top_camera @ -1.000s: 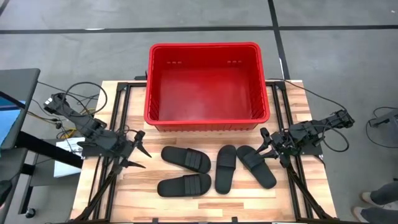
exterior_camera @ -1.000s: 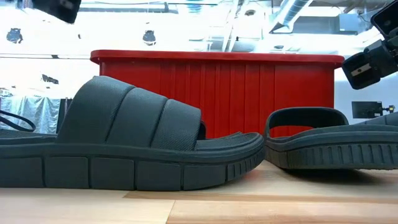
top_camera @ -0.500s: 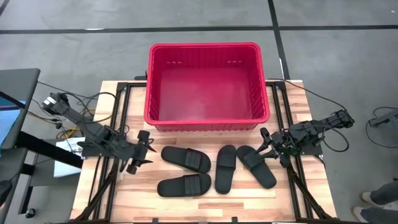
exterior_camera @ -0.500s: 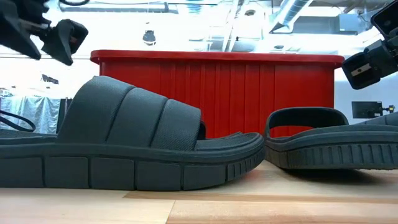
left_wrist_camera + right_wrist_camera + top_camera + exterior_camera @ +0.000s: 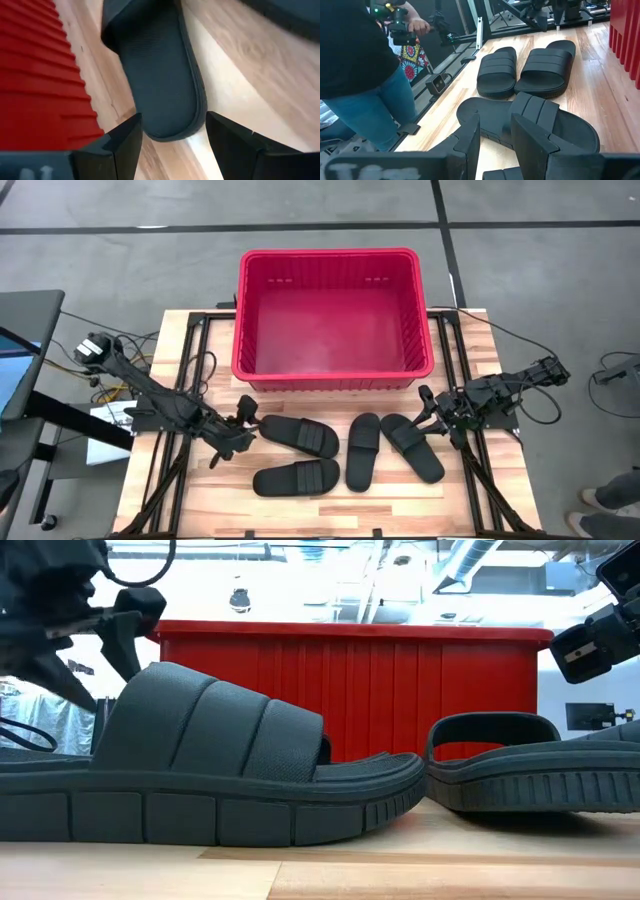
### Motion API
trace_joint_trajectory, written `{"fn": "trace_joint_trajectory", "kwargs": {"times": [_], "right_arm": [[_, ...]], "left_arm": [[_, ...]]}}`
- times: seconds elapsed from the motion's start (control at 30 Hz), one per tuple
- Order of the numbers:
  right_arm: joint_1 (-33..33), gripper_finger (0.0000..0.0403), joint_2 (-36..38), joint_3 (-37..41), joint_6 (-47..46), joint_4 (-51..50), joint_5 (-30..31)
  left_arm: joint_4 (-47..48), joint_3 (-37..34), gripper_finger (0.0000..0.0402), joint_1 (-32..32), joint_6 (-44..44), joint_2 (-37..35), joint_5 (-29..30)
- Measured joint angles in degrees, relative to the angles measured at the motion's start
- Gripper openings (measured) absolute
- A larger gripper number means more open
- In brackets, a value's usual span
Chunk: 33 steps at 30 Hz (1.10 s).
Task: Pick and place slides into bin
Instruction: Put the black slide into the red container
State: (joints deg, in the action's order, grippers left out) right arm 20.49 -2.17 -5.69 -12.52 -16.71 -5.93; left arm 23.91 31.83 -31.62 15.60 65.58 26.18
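The red bin [image 5: 335, 315] stands at the table's far middle. Four black slides lie flat on their soles in front of it: one [image 5: 300, 435], one [image 5: 297, 477], one [image 5: 363, 450] and one [image 5: 412, 446]. My left gripper [image 5: 244, 430] is open and low at the left end of the first slide. In the left wrist view [image 5: 172, 120] its fingers stand on either side of that slide's rounded end [image 5: 167, 85] without touching it. My right gripper [image 5: 428, 410] is open and empty, just over the far end of the rightmost slide [image 5: 540, 122].
Black frame rails [image 5: 185, 380] run along both sides of the wooden table. The bin's ribbed near wall [image 5: 35, 75] is close beside my left gripper. A person [image 5: 355, 65] stands off the table's near side. Bare wood [image 5: 230, 500] lies left of the slides.
My left gripper has gone toward the table's right edge and down, up to the left end of the far-left slide, and now straddles that end. The slides have not moved.
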Motion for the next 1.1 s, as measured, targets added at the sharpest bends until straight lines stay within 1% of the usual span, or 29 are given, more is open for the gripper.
{"fn": "trace_joint_trajectory", "kwargs": {"times": [0.43,0.67,0.8,0.97,1.1], "right_arm": [[0.0,0.0102,0.0,0.0,0.0,0.0,0.0],[0.0,0.0102,0.0,0.0,0.0,0.0,0.0],[0.0,0.0102,0.0,0.0,0.0,0.0,0.0],[0.0,0.0102,0.0,0.0,0.0,0.0,0.0],[0.0,0.0102,0.0,0.0,0.0,0.0,0.0]], "left_arm": [[0.1,0.0,0.021,0.0,10.0,10.7,0.2],[-2.1,0.0,0.021,0.0,13.0,15.5,0.4],[-3.4,0.2,0.021,-0.1,13.3,16.9,2.1],[-6.4,0.0,0.021,0.0,14.9,17.1,2.4],[-11.1,0.0,0.021,0.0,14.0,17.1,0.1]]}}
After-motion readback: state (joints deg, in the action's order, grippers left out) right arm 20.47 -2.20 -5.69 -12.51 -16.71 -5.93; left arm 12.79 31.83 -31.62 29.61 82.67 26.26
